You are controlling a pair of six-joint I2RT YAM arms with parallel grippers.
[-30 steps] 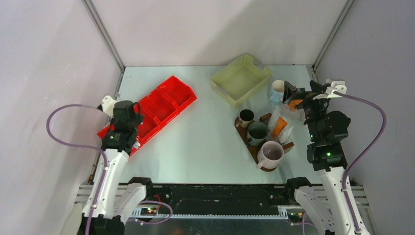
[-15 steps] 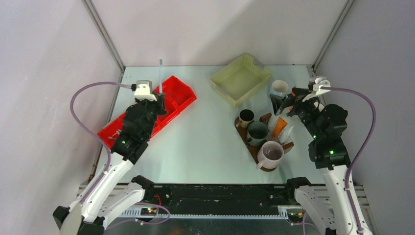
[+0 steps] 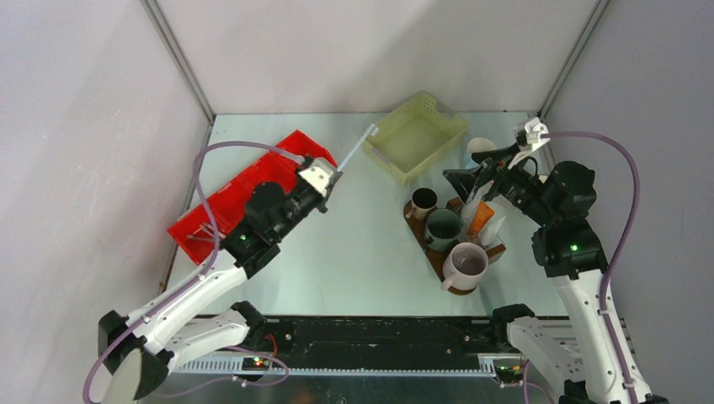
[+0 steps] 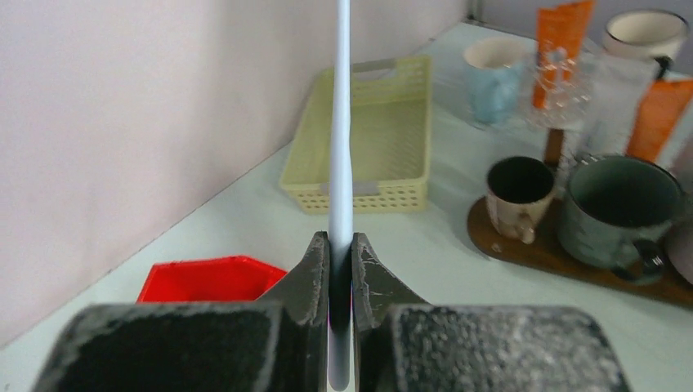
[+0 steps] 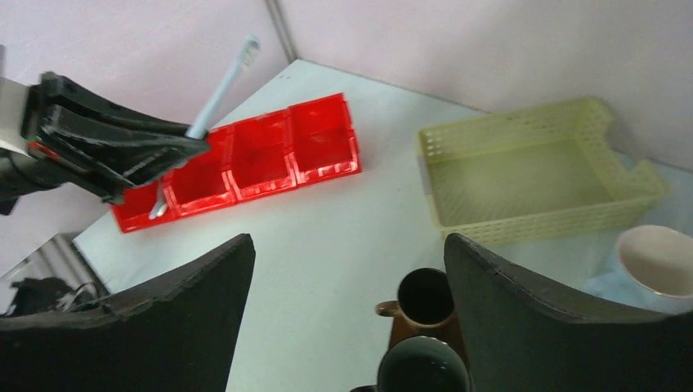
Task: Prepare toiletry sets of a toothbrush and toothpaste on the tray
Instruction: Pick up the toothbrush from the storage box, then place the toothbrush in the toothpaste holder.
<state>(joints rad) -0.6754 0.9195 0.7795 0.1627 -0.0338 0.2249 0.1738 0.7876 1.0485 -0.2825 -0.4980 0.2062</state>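
Tightly, left pincer (image 4: pixel 340 249) clamps toothbrush (image 4: pixel 343 122) (handle-end, seemingly)

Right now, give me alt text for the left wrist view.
The left gripper is shut on a slim white toothbrush that runs straight up the frame. Behind it lie a yellow basket, a red bin, and the wooden tray carrying a brown mug and a green mug.

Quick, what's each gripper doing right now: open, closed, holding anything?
Left gripper: closed on a white toothbrush.
Right gripper: open, holding nothing.
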